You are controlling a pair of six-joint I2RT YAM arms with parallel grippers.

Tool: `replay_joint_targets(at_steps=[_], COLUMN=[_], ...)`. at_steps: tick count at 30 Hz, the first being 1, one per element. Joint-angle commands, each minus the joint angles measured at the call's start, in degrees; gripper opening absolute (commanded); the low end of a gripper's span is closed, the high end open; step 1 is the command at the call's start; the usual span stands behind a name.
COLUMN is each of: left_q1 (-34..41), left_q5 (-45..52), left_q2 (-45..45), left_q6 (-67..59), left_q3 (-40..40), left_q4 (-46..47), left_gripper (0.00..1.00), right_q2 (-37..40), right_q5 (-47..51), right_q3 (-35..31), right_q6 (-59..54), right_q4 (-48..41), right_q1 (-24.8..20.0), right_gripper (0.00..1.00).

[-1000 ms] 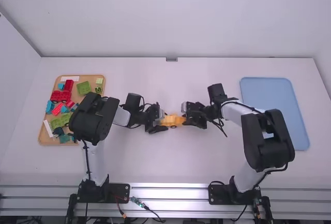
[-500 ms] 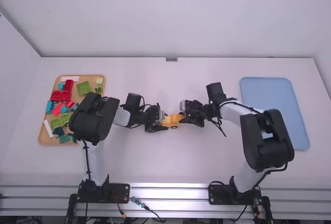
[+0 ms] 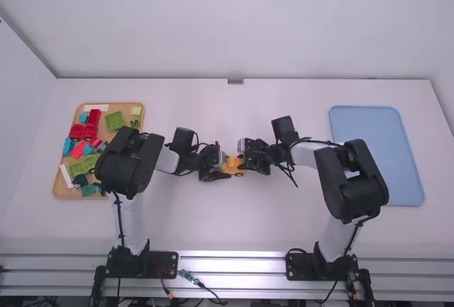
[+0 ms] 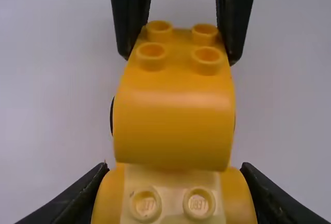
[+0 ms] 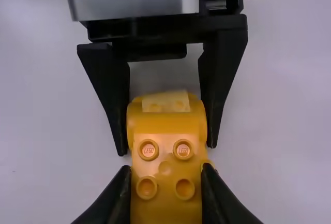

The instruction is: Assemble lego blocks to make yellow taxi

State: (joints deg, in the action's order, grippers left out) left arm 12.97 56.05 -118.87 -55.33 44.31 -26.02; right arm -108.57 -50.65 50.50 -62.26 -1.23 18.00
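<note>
You've got the taxi build at the centre of the frame, just left of the middle, over the white table (image 3: pixel 213 225). Left gripper (image 5: pixel 167 150) is clamped on the yellow body (image 4: pixel 238 198), pads on both sides of the pale studded block (image 4: pixel 173 203), likely so that end can't twist. Right gripper (image 4: pixel 180 61) pinches the studded yellow section (image 5: pixel 165 175) at the other end, one finger per side, studs uncovered between them. Looks like you're lining up or pressing a joint, with left as the anchor. Black wheel (image 3: pixel 238 174) shows under the middle. Can't tell if the joint is fully seated or if the build touches the table. I'd keep both grips square and push evenly; a skewed push could pop a block or roll the body. Spare blocks (image 3: pixel 76 132) sit in the tan tray (image 3: pixel 58 191), left of frame; blue tray (image 3: pixel 376 130) at right, probably for the finished taxi.
</note>
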Motion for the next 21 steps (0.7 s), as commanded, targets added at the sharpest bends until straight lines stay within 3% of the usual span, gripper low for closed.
replay_joint_targets(at_steps=[1, 4, 21], left_q1=[0.52, 0.55, 0.55], left_q5=[-1.49, -1.03, -1.29], left_q2=[-0.98, -0.98, -0.98], left_q6=[-0.84, -7.38, -10.66], left_q3=[0.02, 0.09, 0.57], left_q4=[0.81, 4.39, 7.61], left_gripper=[0.42, 0.34, 0.36], right_q2=[-0.78, -0.78, -0.78], right_q5=[-0.74, -0.79, -3.23], right_q3=[-0.37, -0.39, -0.50], right_q6=[0.33, 0.33, -2.25], right_q4=[-0.20, 0.11, -2.10], right_q1=[0.11, 0.07, 0.92], right_gripper=[0.00, 0.00, 0.00])
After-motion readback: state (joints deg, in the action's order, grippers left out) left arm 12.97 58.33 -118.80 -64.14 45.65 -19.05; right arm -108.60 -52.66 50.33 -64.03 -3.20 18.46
